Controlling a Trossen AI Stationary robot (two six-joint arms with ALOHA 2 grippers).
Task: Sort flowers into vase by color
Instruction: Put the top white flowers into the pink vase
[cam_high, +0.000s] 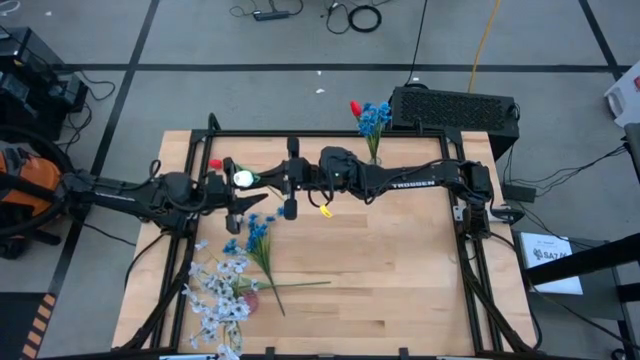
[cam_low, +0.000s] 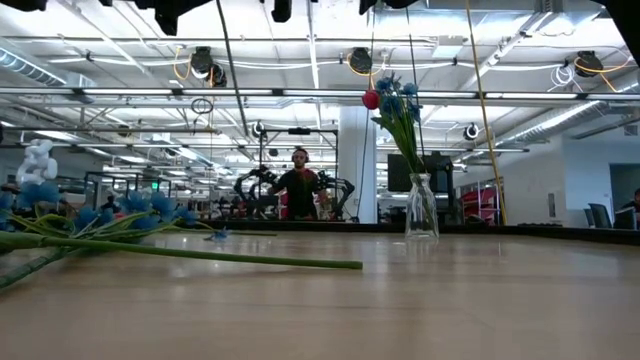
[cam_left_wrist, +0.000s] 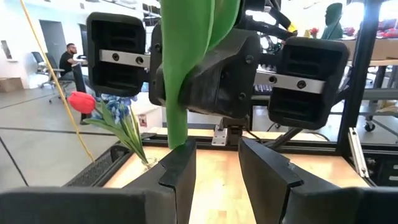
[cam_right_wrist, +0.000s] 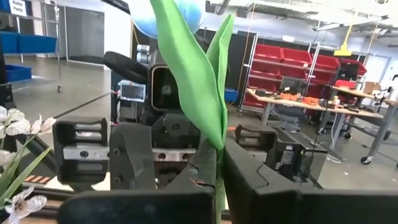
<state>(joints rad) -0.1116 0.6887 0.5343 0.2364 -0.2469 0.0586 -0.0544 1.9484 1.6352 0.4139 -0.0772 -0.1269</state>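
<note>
I see a white-bud flower with broad green leaves standing upright in the air between my two grippers, above the table's far left part. My right gripper is shut on it. My left gripper faces it from the table's left and is open. The leaf ends by one of its fingers; whether they touch I cannot tell. A glass vase at the far edge holds blue clusters and a red bud. Other flowers lie on the table's near left part. My right gripper pinches the white-bud flower between its two fingers low on the green leaves, coming level from the table's right. The flower is lifted clear of the table and stands upright, its bud above the fingers. The stem below the fingers is hidden.
The heap of blue and pale white-lavender clusters lies near left, one long stem reaching toward the table's middle. A dark box stands behind the far edge. A person stands in the room beyond. The right half of the tabletop is bare wood.
</note>
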